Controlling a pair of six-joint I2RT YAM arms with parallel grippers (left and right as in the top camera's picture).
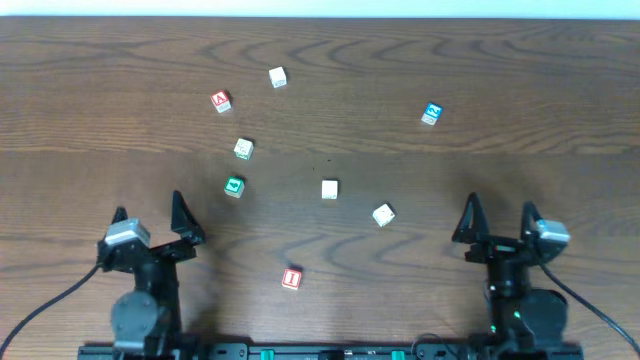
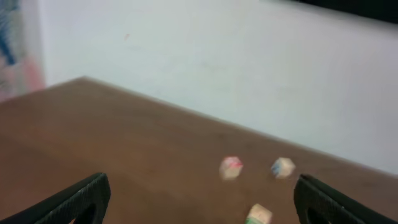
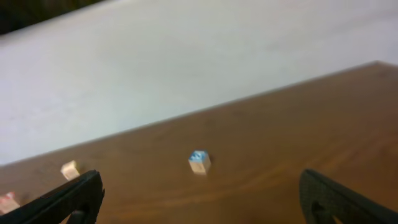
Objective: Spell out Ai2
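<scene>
Several small letter blocks lie scattered on the wooden table. A red "A" block [image 1: 221,101] is at the far left and also shows in the left wrist view [image 2: 231,167]. A red block with an "I"-like mark [image 1: 291,279] lies near the front centre. A blue block [image 1: 431,113] [image 3: 199,162] is at the far right. My left gripper [image 1: 150,208] [image 2: 202,208] is open and empty at the front left. My right gripper [image 1: 498,207] [image 3: 199,202] is open and empty at the front right. Both are well away from every block.
Other blocks: a white one [image 1: 277,76] [image 2: 283,167] at the back, a pale green one [image 1: 243,149] [image 2: 258,214], a green one [image 1: 234,186], a white one [image 1: 329,189] at the centre, and a white one [image 1: 383,214] to its right. A white wall stands behind the table's far edge.
</scene>
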